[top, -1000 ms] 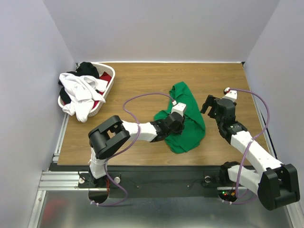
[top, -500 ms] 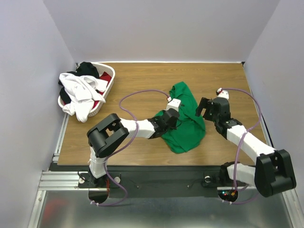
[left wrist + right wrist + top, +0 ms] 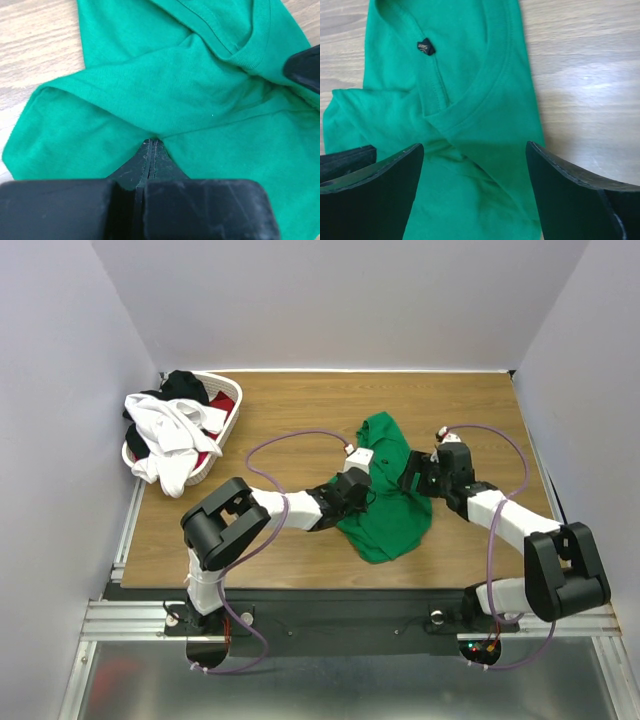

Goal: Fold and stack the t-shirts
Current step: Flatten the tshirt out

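Note:
The green t-shirt (image 3: 392, 508) lies crumpled on the wooden table, right of centre. My left gripper (image 3: 366, 492) is shut on a fold of it; in the left wrist view the closed gripper (image 3: 151, 145) pinches cloth that creases out from the tips over the green t-shirt (image 3: 190, 85). My right gripper (image 3: 412, 476) is open at the shirt's right edge; in the right wrist view the gripper (image 3: 474, 146) hovers with wide jaws over the shirt's collar (image 3: 470, 112). White (image 3: 165, 435), black (image 3: 185, 385) and red (image 3: 222, 403) t-shirts are heaped in the basket.
The white lattice laundry basket (image 3: 233, 430) stands at the table's back left, with cloth hanging over its near rim. Grey walls close in the table on three sides. A metal rail (image 3: 130, 530) runs along the left edge.
My right gripper has moved left, from beside the shirt to over its right edge and collar. My left gripper has drawn slightly left, still on the cloth.

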`<state>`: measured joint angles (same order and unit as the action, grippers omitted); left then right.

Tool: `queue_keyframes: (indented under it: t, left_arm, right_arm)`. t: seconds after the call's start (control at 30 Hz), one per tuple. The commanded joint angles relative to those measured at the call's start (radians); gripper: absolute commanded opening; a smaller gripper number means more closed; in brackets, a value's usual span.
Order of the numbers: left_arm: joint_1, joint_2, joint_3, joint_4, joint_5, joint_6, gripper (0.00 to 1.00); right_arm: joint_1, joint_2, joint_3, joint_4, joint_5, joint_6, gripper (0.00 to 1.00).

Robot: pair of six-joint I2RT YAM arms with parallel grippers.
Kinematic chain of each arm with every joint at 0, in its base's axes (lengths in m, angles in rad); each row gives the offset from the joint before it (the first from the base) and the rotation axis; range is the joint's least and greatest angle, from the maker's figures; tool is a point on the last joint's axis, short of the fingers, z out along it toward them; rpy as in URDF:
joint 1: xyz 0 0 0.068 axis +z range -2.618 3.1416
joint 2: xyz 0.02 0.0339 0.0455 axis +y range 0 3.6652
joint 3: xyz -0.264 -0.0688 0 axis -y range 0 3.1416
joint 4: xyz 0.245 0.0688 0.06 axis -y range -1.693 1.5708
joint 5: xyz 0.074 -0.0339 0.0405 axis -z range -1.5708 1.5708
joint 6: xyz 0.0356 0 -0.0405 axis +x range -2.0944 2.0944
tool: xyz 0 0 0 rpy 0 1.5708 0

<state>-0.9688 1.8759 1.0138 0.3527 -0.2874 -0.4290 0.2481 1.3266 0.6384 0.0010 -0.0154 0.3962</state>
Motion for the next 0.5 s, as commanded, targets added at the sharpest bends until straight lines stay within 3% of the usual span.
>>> queue_keyframes:
  t: [0.0,0.23,0.47]
  left_arm:
    - [-0.002,-0.081,-0.029,0.025,0.002,-0.037,0.01]
    - [0.001,-0.097,-0.055,0.068,0.122,-0.077,0.12]
    - [0.001,-0.095,-0.081,0.095,0.165,-0.108,0.17]
  right_arm:
    - [0.005,0.032,0.053,0.028,-0.064,-0.02,0.87]
    - [0.017,0.091,0.069,0.027,-0.064,-0.03,0.82]
    - [0.023,0.121,0.075,0.027,-0.051,-0.028,0.77]
